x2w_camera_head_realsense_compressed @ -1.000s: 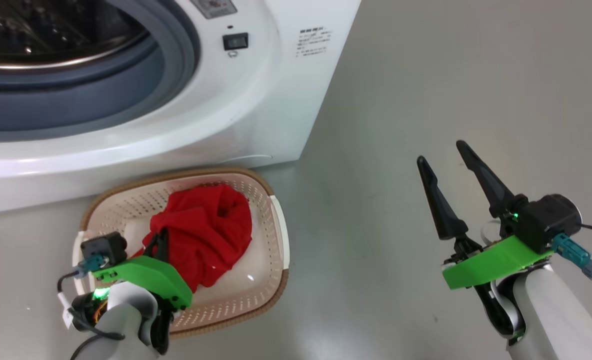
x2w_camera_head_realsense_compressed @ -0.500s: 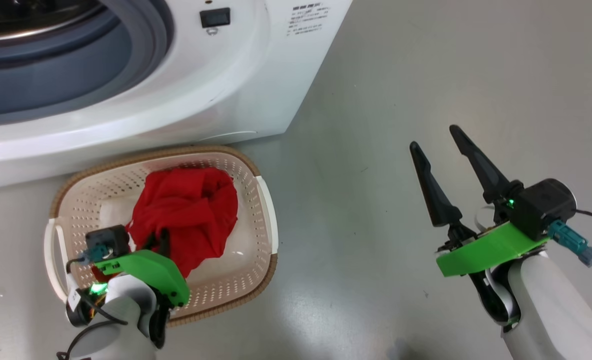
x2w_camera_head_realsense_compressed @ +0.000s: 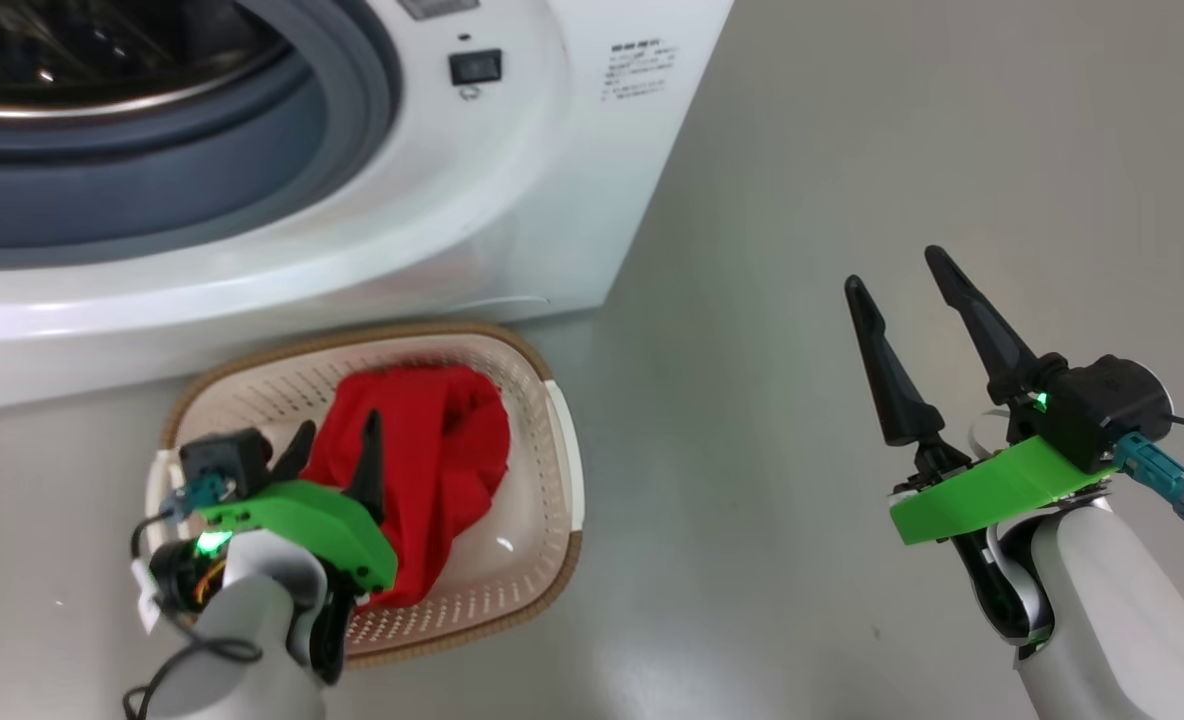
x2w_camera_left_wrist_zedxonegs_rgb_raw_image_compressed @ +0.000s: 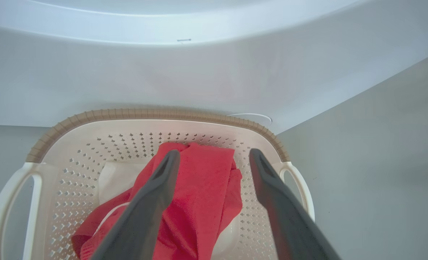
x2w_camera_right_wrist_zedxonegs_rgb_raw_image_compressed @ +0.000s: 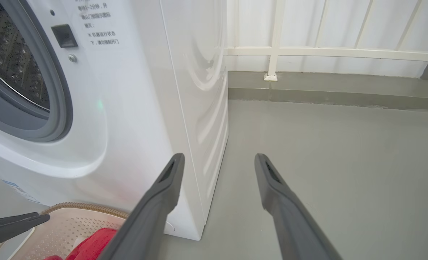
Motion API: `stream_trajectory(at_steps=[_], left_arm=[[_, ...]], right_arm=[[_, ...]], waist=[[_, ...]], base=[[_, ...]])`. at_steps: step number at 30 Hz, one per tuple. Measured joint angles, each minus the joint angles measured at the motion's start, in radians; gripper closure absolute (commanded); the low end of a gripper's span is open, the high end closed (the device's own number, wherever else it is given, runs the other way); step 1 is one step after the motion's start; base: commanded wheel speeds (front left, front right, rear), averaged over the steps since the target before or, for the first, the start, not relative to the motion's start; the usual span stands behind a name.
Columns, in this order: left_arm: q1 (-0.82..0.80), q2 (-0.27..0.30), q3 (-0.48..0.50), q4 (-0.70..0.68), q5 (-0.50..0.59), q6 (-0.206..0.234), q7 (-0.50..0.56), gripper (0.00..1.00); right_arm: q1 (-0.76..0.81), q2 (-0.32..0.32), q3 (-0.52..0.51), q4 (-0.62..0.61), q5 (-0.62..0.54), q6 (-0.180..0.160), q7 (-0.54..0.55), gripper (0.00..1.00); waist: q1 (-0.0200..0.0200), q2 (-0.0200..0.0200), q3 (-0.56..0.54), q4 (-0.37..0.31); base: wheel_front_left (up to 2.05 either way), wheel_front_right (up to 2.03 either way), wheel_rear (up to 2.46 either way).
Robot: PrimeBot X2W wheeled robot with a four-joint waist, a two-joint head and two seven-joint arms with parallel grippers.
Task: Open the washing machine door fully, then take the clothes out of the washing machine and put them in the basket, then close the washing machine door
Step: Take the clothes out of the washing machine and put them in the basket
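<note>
Hanging low over the basket (x2w_camera_head_realsense_compressed: 422, 330) at the lower left of the head view with the left gripper (x2w_camera_head_realsense_compressed: 338, 428), fingers spread wide and holding nothing. Seeing the clothes (x2w_camera_head_realsense_compressed: 442, 430) lying inside the basket as a red heap, right under those fingers. Waiting at the lower right with the right gripper (x2w_camera_head_realsense_compressed: 897, 272), fingers also spread wide and empty. Seeing the washing machine (x2w_camera_head_realsense_compressed: 512, 200) filling the upper left, just behind the basket.

Maybe going wrong from here: catching the red cloth or its thin white string (x2w_camera_left_wrist_zedxonegs_rgb_raw_image_compressed: 105, 218) on a finger while lifting, and dragging it back over the rim. Maybe bumping the basket and sliding it away.

Counting one basket, one washing machine, two grippers, one red heap and one white string. Not being able to tell how many pieces are in the heap.
</note>
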Motion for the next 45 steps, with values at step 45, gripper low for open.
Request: stream_trajectory(at_steps=[45], left_arm=[[0.575, 0.003, 0.252, -0.794, 0.219, -0.006, 0.000, 0.00]], right_arm=[[0.255, 0.049, -0.140, 0.027, -0.078, 0.000, 0.000, 0.00]], waist=[[0.0000, 0.0000, -0.474, 0.086]], base=[[0.00, 0.00, 0.00]])
